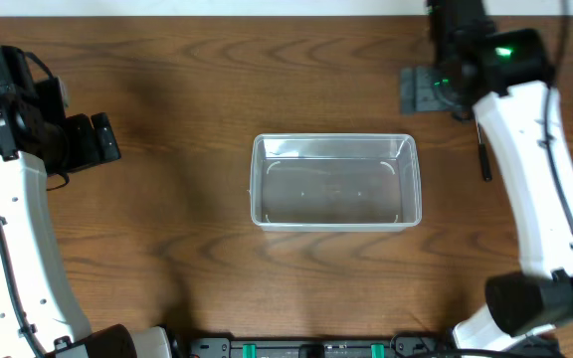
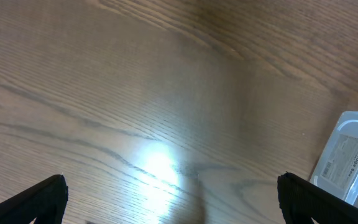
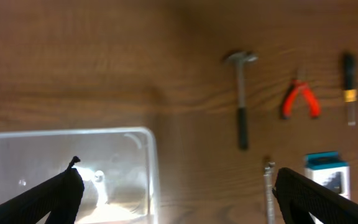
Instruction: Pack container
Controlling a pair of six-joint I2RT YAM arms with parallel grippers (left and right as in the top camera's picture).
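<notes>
The clear, see-through plastic rectangular container (image 1: 332, 137) sits in the middle of the tabletop with nothing in it, so packing looks not yet begun. A grey-headed, black-handled hammer (image 3: 241, 106), red-handled pliers (image 3: 300, 99), a black-and-yellow screwdriver (image 3: 349, 93) and a small blue-and-white box (image 3: 325, 171) lie loose toward the tabletop's right edge. The right gripper (image 3: 176, 180) hangs spread wide and empty near the far right corner. The left gripper (image 2: 171, 180) is likewise released, over bare wood by the left edge. All the items seem left to load.

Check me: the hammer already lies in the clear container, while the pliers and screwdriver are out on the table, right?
No. The hammer lies on the table too, beside the pliers and screwdriver, outside the container. The right wrist view shows it.
</notes>
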